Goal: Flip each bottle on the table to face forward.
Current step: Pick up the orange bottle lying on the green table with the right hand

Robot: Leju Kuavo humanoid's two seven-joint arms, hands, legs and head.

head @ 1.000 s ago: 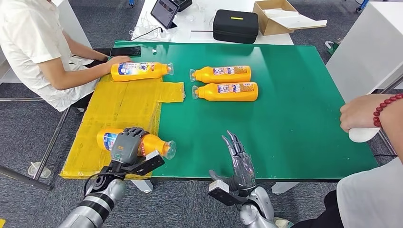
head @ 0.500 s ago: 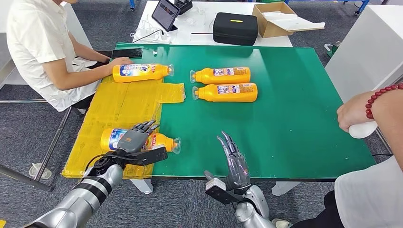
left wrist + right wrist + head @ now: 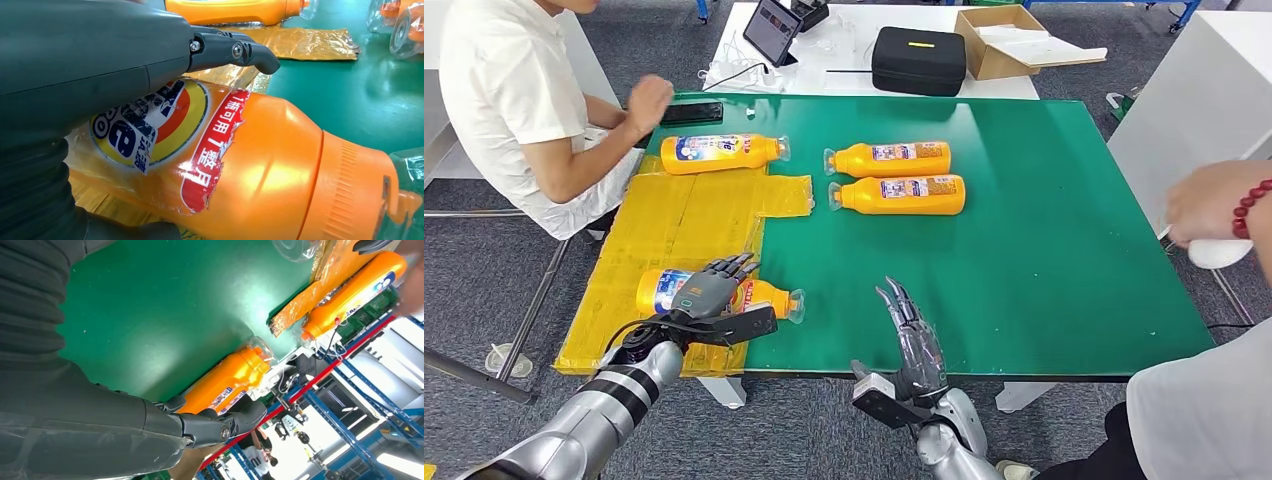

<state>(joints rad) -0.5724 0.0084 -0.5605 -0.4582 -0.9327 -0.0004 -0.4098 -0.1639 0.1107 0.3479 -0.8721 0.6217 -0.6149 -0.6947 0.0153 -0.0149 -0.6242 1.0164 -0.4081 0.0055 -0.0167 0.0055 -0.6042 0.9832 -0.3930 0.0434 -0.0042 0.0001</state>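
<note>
Orange near bottle (image 3: 260,160) under left hand's (image 3: 707,293) loose fingers shows its front label up close; right hand (image 3: 914,335) open.

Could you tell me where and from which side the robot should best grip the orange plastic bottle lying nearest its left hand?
Probably around the labelled middle of the orange plastic bottle, from above: it lies on its side, and the left hand rests there.

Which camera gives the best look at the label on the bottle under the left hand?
The left wrist view: the near bottle is close up, its label print readable, under the left hand. The head view shows that bottle small, mostly covered by the hand. The right wrist view barely catches it.
</note>
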